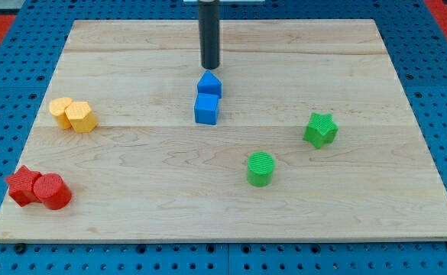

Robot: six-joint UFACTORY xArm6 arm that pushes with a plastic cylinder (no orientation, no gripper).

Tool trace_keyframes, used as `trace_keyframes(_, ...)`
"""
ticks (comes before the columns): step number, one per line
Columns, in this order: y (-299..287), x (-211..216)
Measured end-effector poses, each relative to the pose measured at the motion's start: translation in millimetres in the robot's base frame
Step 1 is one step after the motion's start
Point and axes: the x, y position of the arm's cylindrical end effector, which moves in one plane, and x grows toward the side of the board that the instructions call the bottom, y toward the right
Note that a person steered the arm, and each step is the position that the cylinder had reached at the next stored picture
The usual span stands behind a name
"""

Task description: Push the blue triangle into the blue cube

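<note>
The blue triangle (209,84) lies near the top middle of the wooden board, touching the blue cube (206,109) just below it. My tip (209,67) stands right above the blue triangle, at or very near its top edge. The dark rod rises from there out of the view's top.
Two yellow blocks (73,114) sit together at the left. A red star (23,184) and red cylinder (53,192) sit at the lower left. A green cylinder (260,169) lies below centre right, a green star (320,129) at the right. The board's top edge (223,21) is close behind the rod.
</note>
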Motion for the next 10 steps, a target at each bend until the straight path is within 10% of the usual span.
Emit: trace_keyframes(10, 8, 59)
